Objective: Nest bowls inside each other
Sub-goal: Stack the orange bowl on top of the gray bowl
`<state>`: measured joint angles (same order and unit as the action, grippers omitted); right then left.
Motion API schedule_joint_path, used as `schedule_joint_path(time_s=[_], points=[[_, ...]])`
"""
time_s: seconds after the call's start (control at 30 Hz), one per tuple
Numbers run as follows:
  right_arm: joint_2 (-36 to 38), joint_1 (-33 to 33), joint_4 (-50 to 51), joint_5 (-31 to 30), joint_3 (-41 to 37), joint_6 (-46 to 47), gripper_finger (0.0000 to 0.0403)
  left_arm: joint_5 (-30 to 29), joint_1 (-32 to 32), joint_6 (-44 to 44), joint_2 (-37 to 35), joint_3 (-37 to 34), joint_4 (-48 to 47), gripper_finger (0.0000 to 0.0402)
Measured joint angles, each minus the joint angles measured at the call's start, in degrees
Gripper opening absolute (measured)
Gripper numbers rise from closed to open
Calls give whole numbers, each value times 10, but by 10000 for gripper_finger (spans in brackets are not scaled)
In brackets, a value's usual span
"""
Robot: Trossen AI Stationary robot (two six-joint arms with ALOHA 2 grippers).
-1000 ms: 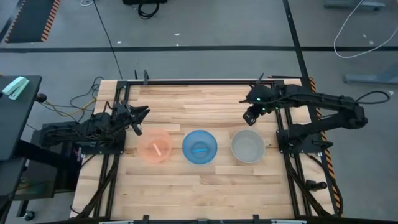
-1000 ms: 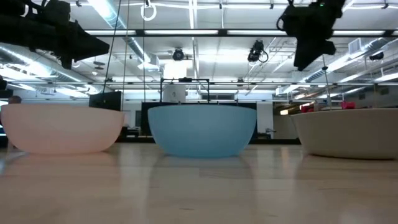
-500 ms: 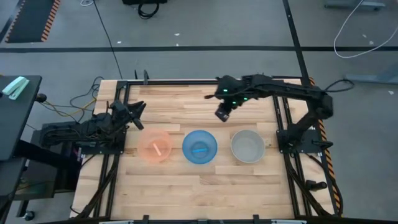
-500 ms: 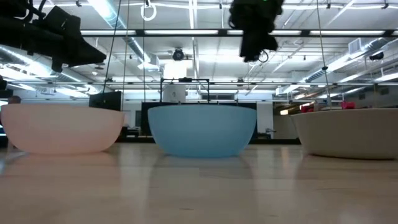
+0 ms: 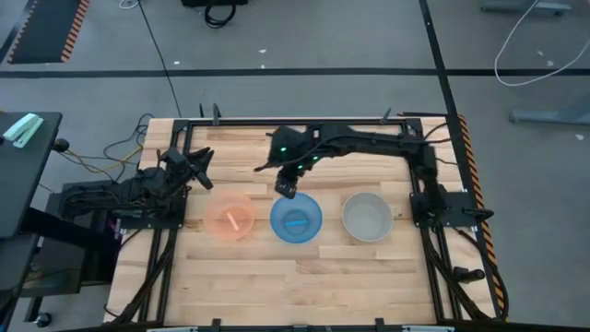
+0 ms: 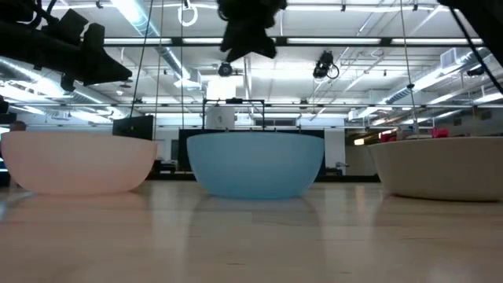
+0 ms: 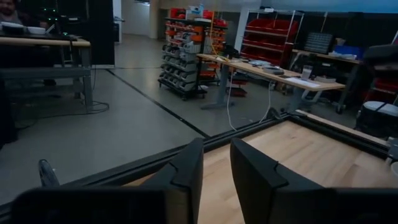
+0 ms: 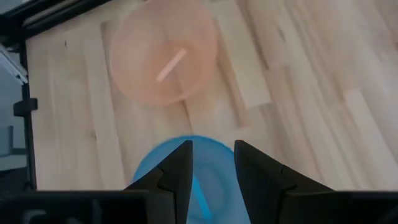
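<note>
Since a second ago we see the right gripper (image 5: pixel 287 188) swung leftward across the table (image 5: pixel 304 272), from above the grey bowl (image 5: pixel 368 217) to the blue bowl's (image 5: pixel 296 219) far rim; its fingers (image 8: pixel 177 171) stand slightly apart, grasping nothing; all three bowls, pink bowl (image 5: pixel 230 218) included, remain apart in their row; left gripper (image 5: pixel 205 173) waits beside the pink bowl, narrowly parted, empty.

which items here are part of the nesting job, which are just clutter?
Job: translucent pink-orange plastic bowl, bright blue plastic bowl, pale grey-white plastic bowl; right gripper above the blue one.
Clutter: pale green object on the black side stand; floor cables.
</note>
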<state>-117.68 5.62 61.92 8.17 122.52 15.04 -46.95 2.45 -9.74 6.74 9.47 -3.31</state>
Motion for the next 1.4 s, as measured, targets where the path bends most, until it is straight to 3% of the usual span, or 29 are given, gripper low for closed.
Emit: schedule_joint_path(time_s=[0.23, 0.5, 0.8, 1.17, 1.4], points=[[-84, 0, 26, 29, 74, 16, 126, 0, 0, 1, 0, 0, 0, 81], [-133, 2, 15, 49, 94, 34, 126, 0, 0, 0, 0, 0, -8, 86], [-149, -11, -88, 35, 95, 1, 126, 0, 0, -27, 0, 0, -34, 81], [-162, -87, -115, -8, 89, -60, 126, 0, 0, -86, 0, 0, -91, 80], [-177, -72, -117, -10, 89, -64, 126, 0, 0, -92, 0, 0, -101, 84]])
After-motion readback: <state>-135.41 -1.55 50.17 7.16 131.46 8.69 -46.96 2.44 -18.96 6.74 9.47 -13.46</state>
